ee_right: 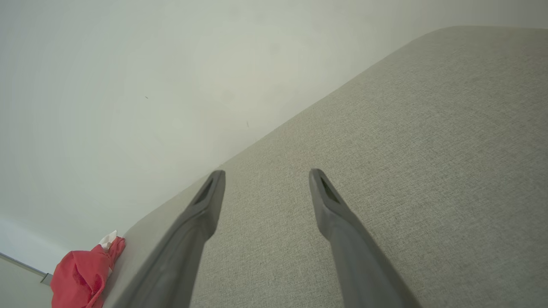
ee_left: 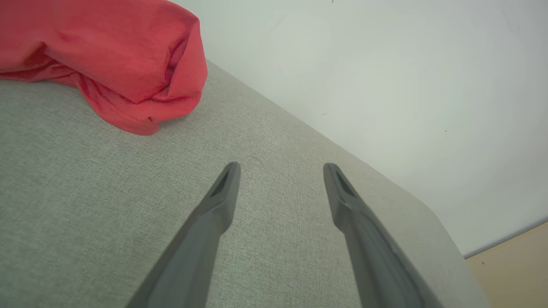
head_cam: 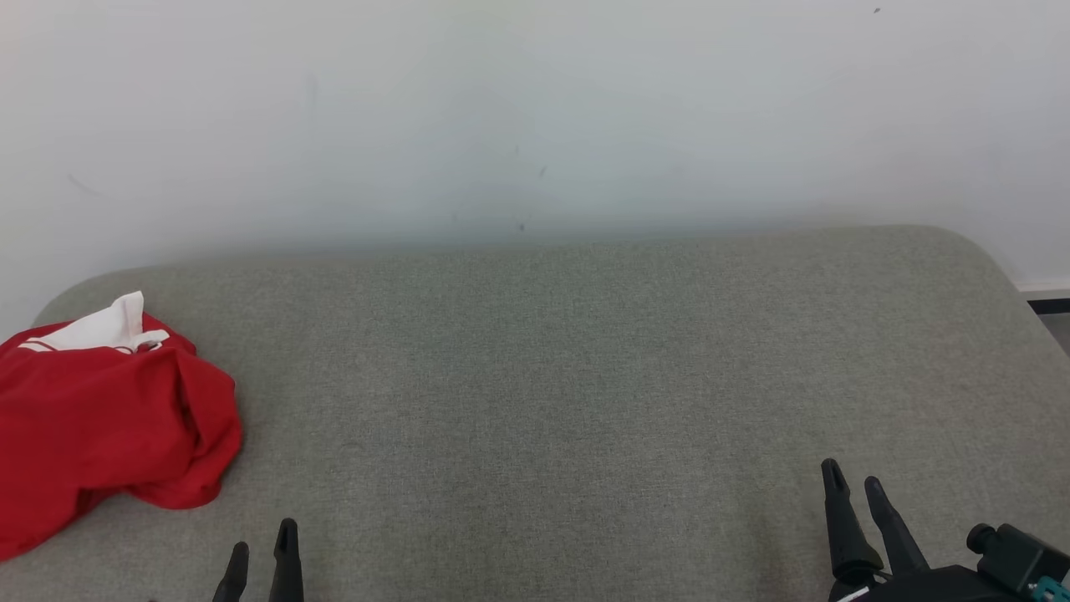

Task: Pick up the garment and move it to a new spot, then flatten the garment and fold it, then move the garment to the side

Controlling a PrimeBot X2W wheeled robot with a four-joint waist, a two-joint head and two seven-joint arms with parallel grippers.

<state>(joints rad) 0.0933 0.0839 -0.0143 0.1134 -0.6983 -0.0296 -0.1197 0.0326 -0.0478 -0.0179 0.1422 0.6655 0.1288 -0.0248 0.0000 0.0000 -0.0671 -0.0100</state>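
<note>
A red garment [head_cam: 109,418] with a white part at its top lies crumpled at the far left end of the grey upholstered surface [head_cam: 568,376]. In the left wrist view the garment [ee_left: 111,55] bulges at the upper left, a little beyond my fingers. My left gripper [head_cam: 263,539] hovers open near the front edge, just right of the garment and apart from it. Far to the right, my right gripper [head_cam: 853,478] is open with nothing between its fingers. The right wrist view catches the garment [ee_right: 83,278] small at the lower left.
A pale wall [head_cam: 535,109] runs directly behind the grey surface. The surface's right end is rounded, with a strip of floor [head_cam: 1055,322] beyond it. Bare grey fabric stretches between the two grippers.
</note>
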